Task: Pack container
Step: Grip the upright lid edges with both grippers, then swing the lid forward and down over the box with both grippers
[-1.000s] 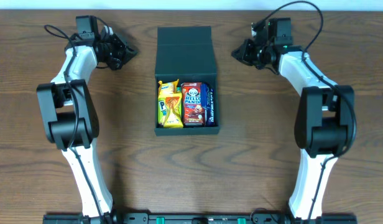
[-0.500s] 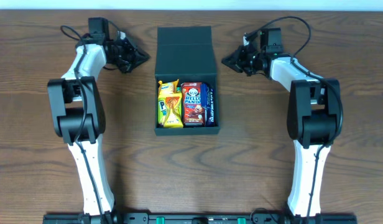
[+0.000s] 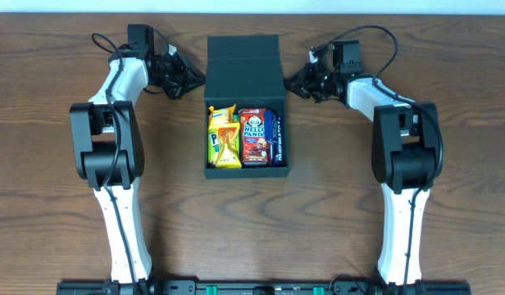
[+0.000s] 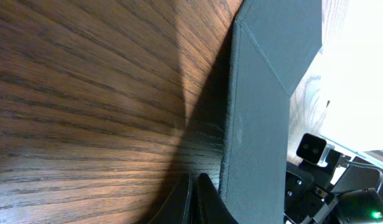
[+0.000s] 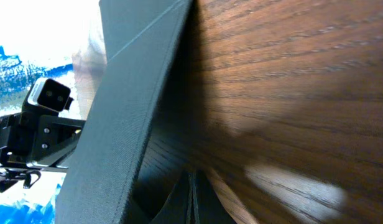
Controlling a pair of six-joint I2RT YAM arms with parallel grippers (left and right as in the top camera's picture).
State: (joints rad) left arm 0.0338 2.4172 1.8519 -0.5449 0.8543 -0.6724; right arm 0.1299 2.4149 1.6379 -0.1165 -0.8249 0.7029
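- The left gripper (image 3: 197,79) has its two fingers (image 4: 181,200) pressed together, with only a thin seam between them. It holds nothing, and its tips lie low over the wooden table (image 3: 166,205).
- The container (image 3: 244,78) stands just inward of that gripper. The tips point at the left edge of its open lid and are right beside it. Whether they touch the lid cannot be told.
- The right gripper (image 3: 292,82) mirrors this from the other side. Its fingers (image 5: 181,202) are closed on each other and empty, with the tips just beside the right edge of the container's open lid. Contact there is unclear too.
- The container lies between the two grippers, which point at each other across it.
- Its long axis runs crosswise to both grippers, from the arms' bases toward the far edge of the table.
- The flap lid (image 3: 244,49) is at the far end, level with both hands, and is folded back.
- The open compartment is at the near end, back from the fingertips toward the bases.
- Several packets lie in the compartment. The yellow packets are nearest the left gripper's side. The red Hello Panda packet (image 3: 257,135) is in the middle. A blue packet (image 3: 277,135) lies against the wall on the right gripper's side.
- Each wrist view shows the matte dark lid of the container close up, with the opposite arm's hardware beyond it.
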